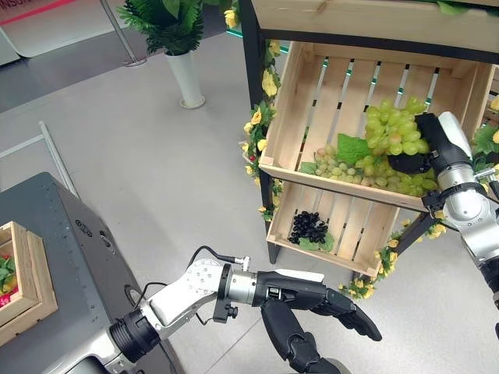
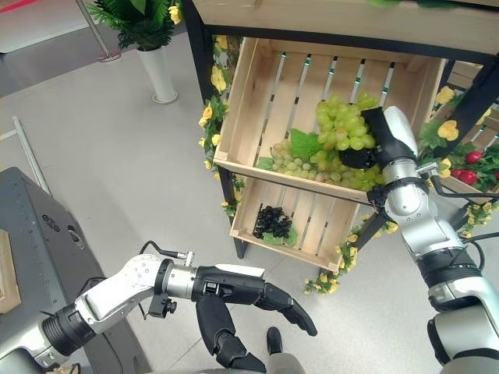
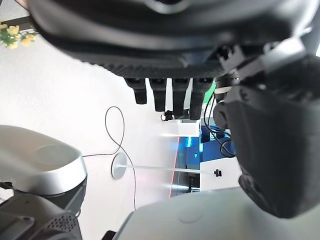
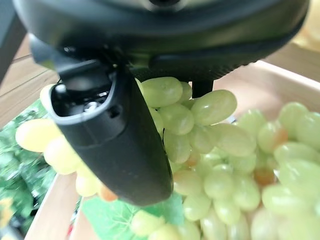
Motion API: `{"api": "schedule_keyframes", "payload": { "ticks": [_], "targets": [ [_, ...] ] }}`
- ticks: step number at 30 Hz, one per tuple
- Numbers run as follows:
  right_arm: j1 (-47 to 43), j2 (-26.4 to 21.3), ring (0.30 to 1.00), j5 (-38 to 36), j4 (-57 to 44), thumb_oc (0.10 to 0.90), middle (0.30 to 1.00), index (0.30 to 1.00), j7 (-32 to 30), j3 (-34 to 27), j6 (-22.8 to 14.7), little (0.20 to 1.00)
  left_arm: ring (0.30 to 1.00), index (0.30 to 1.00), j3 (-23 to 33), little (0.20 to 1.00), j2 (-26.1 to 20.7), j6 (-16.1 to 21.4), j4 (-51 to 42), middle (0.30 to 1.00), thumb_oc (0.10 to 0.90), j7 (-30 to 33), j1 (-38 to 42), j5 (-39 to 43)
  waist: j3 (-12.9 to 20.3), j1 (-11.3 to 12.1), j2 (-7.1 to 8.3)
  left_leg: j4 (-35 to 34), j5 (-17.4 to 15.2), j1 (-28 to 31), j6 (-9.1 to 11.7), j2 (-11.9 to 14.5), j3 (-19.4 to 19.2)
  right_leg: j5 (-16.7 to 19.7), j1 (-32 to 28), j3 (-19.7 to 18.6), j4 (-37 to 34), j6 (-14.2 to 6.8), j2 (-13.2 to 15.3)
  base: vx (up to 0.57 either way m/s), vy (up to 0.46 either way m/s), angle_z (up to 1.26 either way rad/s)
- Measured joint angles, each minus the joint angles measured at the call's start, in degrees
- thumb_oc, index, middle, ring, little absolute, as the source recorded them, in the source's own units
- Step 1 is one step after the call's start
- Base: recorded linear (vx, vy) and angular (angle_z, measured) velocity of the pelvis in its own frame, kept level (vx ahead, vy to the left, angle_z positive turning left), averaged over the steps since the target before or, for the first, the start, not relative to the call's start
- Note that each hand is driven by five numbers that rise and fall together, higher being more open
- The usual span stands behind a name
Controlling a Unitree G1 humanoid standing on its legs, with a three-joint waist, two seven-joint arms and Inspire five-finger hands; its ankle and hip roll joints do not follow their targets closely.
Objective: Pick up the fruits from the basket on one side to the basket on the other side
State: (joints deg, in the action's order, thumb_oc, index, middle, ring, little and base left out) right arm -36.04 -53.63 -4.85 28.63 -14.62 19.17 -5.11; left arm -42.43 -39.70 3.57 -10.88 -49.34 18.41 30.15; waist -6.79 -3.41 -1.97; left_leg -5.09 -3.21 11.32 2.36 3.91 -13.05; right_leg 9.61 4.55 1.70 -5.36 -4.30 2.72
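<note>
- Crates of pale slatted wood are sitting tilted in a dark-framed stand, the upper crate [image 1: 290, 101] holding green grapes and the lower crate [image 1: 366, 234] holding a small bunch of dark grapes [image 1: 309, 227] on a leaf.
- Robot's right hand [image 1: 425, 144] is reaching into the upper crate, with the green grape bunch [image 1: 394, 128] lifted against its palm above the other grapes lying along the crate's front lip.
- Thumb and fingers, seen from the right wrist, are curling round the bunch, so the hold looks real but shallow.
- Placing well, I'd judge, is calling for a slow, gentle lowering onto the grapes in the crate, since loose grapes could drag on the bunches below or shake off.
- Left hand [image 1: 327, 300] is hanging low over the floor in front of the stand, fingers relaxed and holding nothing.
- Receiving box [image 1: 31, 273], the upper crate in the stand, is already under the bunch, so the carry is nearly over and should stay level.
</note>
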Motion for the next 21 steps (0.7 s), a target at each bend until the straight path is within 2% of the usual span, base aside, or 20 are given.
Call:
{"api": "schedule_keyframes", "payload": {
  "ticks": [4,6,10,11,14,15,16,21],
  "targets": [
    [-1.14,-0.26,0.3,0.03,2.56,0.4,0.3,0.3,-2.45,0.0,1.66,0.3,0.9,0.9,0.04,0.9,0.12,-0.09,3.49,0.9,0.8,4.77,-0.14,-3.04,-0.01,1.08,-0.01,0.0,0.02,-0.55,0.02,0.12,0.36,-0.1,0.0,0.4,-0.02,0.03,0.1,0.0,-0.034,0.06],
    [-1.51,-1.18,0.3,0.03,2.64,0.4,0.3,0.3,-2.53,0.0,2.59,0.3,0.9,0.9,0.02,0.9,-0.69,-0.2,7.34,0.9,0.8,6.77,-0.52,-10.62,-0.01,1.34,0.0,0.06,0.06,-0.83,0.05,0.14,0.79,-0.19,0.37,0.7,-0.03,0.06,0.14,-0.04,-0.049,0.07],
    [-2.95,-1.47,0.3,0.06,2.66,0.4,0.3,0.3,-2.55,0.01,4.26,0.3,0.9,0.9,-0.07,0.9,-2.38,-0.91,12.69,0.9,0.8,9.27,-2.33,-19.09,-0.06,1.37,-0.08,0.29,0.13,-1.75,0.16,0.14,1.1,0.01,1.08,0.85,-0.02,0.32,0.04,-0.02,-0.039,0.04],
    [-2.95,-1.47,0.326,0.18,2.66,0.417,0.326,0.326,-2.55,0.03,4.66,0.326,0.9,0.9,-0.09,0.9,-2.38,-1.01,13.96,0.9,0.8,10.39,-2.89,-20.43,-0.08,1.41,-0.1,0.28,0.13,-1.83,0.16,0.17,1.26,0.02,1.08,0.88,-0.02,0.34,0.0,-0.01,-0.029,0.07],
    [-2.95,-1.48,0.705,0.61,2.64,0.67,0.705,0.705,-2.55,0.02,5.21,0.705,0.9,0.9,-0.09,0.9,-1.85,-1.44,16.36,0.9,0.8,13.17,-3.46,-22.97,-0.18,1.42,-0.12,0.26,0.13,-2.03,0.16,0.37,1.57,-0.02,1.08,1.43,-0.02,0.36,0.01,-0.02,-0.041,0.07],
    [-2.98,-1.58,0.867,1.22,2.57,0.778,0.867,0.867,-2.55,0.02,5.44,0.867,0.9,0.9,-0.08,0.9,-1.33,-1.52,17.78,0.9,0.8,14.78,-3.59,-24.69,-0.22,1.44,-0.08,0.26,0.13,-2.16,0.17,0.45,1.76,-0.09,1.08,1.67,-0.02,0.35,0.0,-0.03,-0.052,0.07],
    [-3.02,-1.75,0.9,2.14,2.29,0.8,0.9,0.9,-2.55,0.02,5.92,0.9,0.9,0.9,0.29,0.9,-0.54,-1.8,19.5,0.9,0.8,16.21,-4.22,-25.56,-0.26,1.63,-0.09,0.26,0.13,-2.19,0.17,0.51,1.79,-0.15,1.08,1.76,-0.02,0.37,-0.03,-0.03,-0.051,0.06],
    [-4.1,-2.87,0.9,2.26,2.16,0.8,0.9,0.9,-2.35,-0.01,7.41,0.9,0.9,0.9,0.24,0.9,0.91,-3.31,24.29,0.9,0.8,18.7,-6.12,-30.21,-1.72,1.47,0.06,0.26,0.17,-2.22,0.24,0.66,1.74,-0.45,1.13,1.9,-0.03,0.27,-0.12,-0.02,-0.038,0.0]
  ]
}}
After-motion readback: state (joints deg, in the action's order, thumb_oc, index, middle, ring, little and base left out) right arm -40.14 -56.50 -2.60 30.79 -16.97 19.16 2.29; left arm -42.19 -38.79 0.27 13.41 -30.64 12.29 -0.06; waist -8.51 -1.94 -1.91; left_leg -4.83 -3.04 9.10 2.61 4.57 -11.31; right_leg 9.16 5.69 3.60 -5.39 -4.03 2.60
